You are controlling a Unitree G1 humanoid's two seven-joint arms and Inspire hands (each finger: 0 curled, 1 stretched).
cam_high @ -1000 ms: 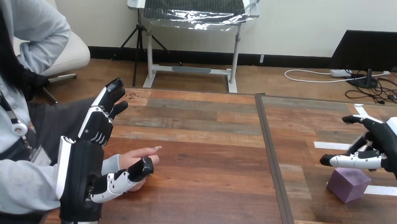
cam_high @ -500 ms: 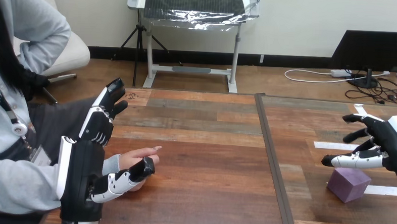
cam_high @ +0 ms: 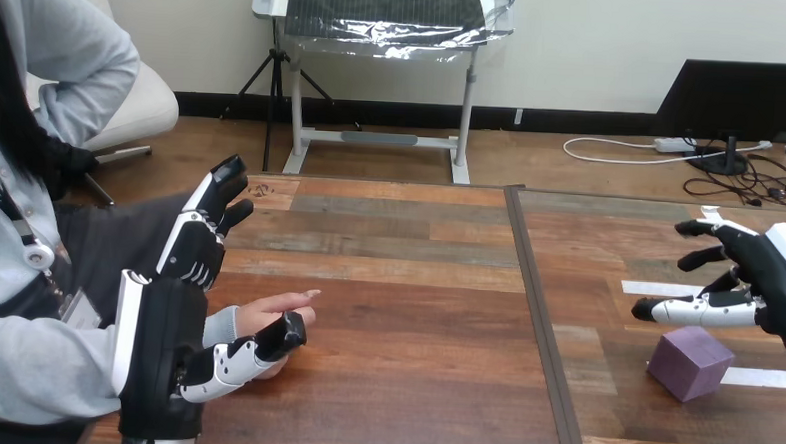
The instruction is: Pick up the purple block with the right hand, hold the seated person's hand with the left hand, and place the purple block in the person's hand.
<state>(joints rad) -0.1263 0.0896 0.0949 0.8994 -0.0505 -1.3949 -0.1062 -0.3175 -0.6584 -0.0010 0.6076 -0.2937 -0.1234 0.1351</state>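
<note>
There is one purple block (cam_high: 691,363), one person's hand (cam_high: 268,315) and two robot hands over one wooden table (cam_high: 396,282). The block sits on the right part of the table, right of the dark seam (cam_high: 537,318) that runs across the boards, and it lies at the end of one of three strips of white tape (cam_high: 768,379). The right hand (cam_high: 772,284) hangs above and just beyond the block, with its fingers (cam_high: 704,229) half spread and bent and gripping nothing. Its thumb (cam_high: 687,310) reaches leftward over the block's far edge. A clear gap shows between thumb and block, so the two are near but apart. At the left of the table the person's hand rests on the wood, one finger stretched toward the middle. The left hand (cam_high: 159,337) stands beside it on the robot's side, its fingers (cam_high: 209,224) pointing up and away, straight and not curled round anything. Its thumb (cam_high: 248,354) lies along the near edge of the person's hand. Whether it presses on that hand cannot be told. The block and the person's hand are well apart, at opposite sides of the table.
</note>
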